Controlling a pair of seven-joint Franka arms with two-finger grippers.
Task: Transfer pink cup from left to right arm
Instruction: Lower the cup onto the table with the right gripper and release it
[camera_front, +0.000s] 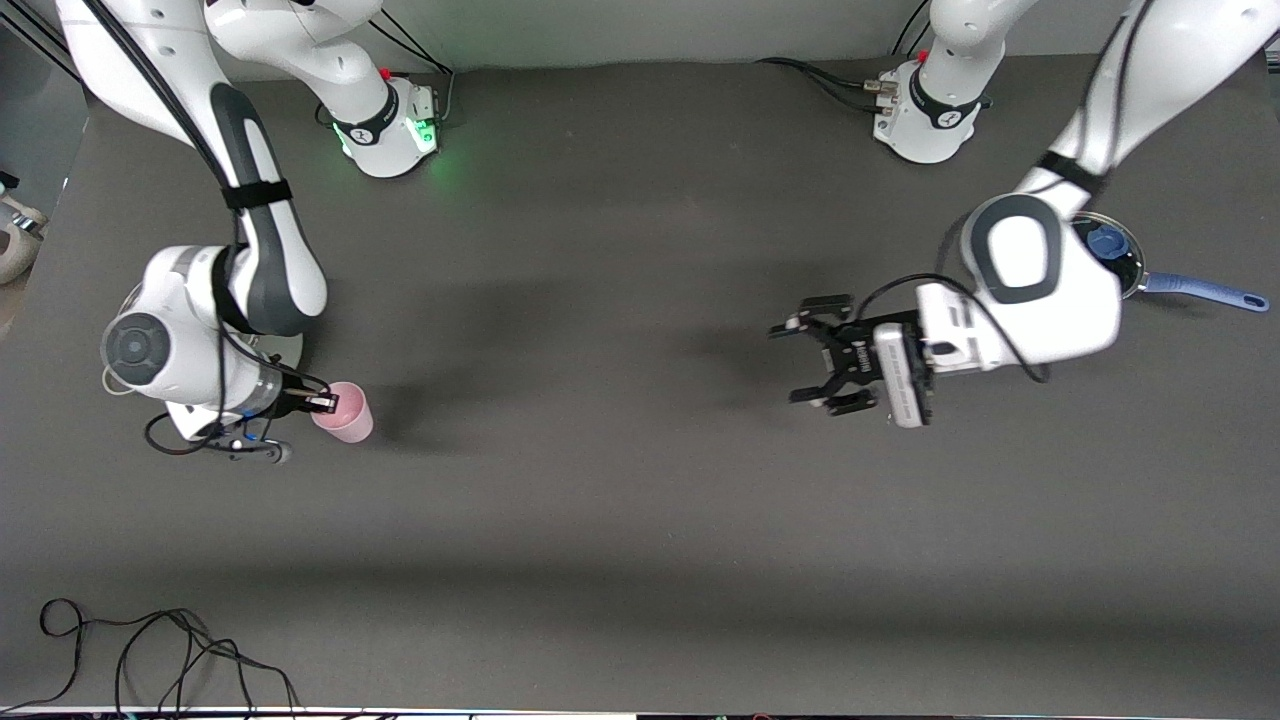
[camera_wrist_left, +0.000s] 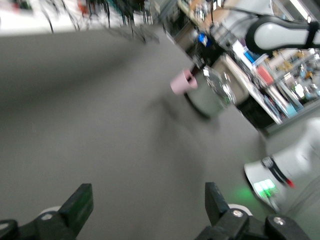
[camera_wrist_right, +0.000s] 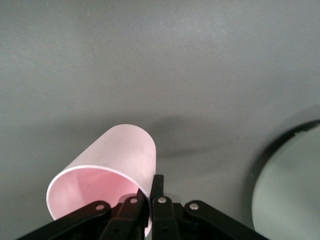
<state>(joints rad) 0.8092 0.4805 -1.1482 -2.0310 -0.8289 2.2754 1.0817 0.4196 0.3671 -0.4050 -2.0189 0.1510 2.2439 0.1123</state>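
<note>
We have the pink cup (camera_front: 345, 412) pinched by its rim between the right gripper (camera_front: 322, 403) jaws, tilted, over the table's right-arm end. The left gripper (camera_front: 822, 352) hangs well apart, jaws spread and empty. We judge the handover done; a clean finish means a firm rim pinch and a steady wrist.

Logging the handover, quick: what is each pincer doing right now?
Left pincer: open, holding nothing, over bare table.
Right pincer: shut on the rim of the cup, at the right arm's end of the table.
</note>
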